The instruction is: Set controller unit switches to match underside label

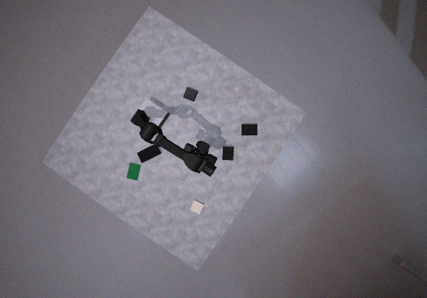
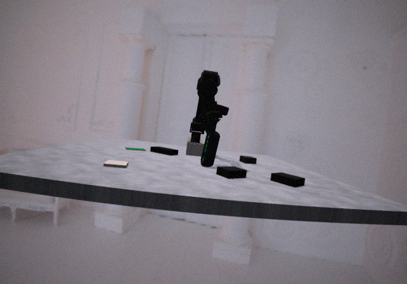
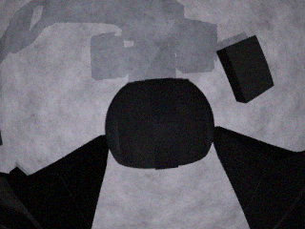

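Evidently the claw [image 1: 207, 159] [image 2: 211, 133] [image 3: 160, 137] has the controller unit [image 2: 210, 150] [image 3: 159, 124] gripped between its fingers, which stand well apart, most of the way open, with one against each side of the dark body. The unit hangs below the claw, stood on end and leaning a little, its lower end close to the bench [image 1: 120, 64] [image 2: 82, 172] [image 3: 148, 196]; whether it touches, I cannot tell. In the exterior view a line of green marks runs along its left edge, too small to read as switch settings, and no label squares can be made out. Just beside the claw lies a small black block [image 1: 227, 153] [image 2: 231, 172] [image 3: 245, 69], and beyond that block, farther from the claw, lies a longer black block [image 1: 249, 129] [image 2: 287, 179]. The cream tile [image 1: 197, 207] [image 2: 116, 163] rests well apart from the claw, while the dark grey block [image 1: 190, 93] [image 2: 247, 159] sits well off on another side. Behind the claw, toward the arm's light grey base [image 1: 146, 104] [image 2: 189, 152], are a black slab [image 1: 149, 153] [image 2: 164, 150] and, farther off, a flat green piece [image 1: 133, 171] [image 2: 135, 148].
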`<state>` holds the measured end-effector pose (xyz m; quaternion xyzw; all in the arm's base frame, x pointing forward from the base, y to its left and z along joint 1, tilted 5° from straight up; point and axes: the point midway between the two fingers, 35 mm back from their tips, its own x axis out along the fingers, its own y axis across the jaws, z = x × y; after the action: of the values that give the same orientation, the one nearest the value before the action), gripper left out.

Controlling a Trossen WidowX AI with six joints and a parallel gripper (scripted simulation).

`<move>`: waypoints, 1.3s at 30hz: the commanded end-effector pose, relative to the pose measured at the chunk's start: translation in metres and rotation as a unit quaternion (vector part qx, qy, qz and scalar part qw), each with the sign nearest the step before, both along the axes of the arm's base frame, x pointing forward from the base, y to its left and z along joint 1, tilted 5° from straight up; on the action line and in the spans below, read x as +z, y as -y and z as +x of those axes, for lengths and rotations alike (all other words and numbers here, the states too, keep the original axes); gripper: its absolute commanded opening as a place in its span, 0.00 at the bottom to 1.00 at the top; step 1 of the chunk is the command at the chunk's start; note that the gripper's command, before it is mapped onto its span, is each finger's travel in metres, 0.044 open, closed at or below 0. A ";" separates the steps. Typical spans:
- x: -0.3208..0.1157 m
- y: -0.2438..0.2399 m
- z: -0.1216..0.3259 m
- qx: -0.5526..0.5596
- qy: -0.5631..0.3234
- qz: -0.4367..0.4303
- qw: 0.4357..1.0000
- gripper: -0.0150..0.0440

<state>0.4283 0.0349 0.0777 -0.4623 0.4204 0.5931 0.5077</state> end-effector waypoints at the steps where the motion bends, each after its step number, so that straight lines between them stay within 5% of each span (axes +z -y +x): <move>1: -0.005 0.007 0.000 0.000 -0.004 -0.012 1.000 0.83; 39: -0.009 0.036 0.004 0.001 0.002 -0.059 0.998 0.83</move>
<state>0.4319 0.0036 0.0753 -0.4914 0.4461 0.5678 0.4869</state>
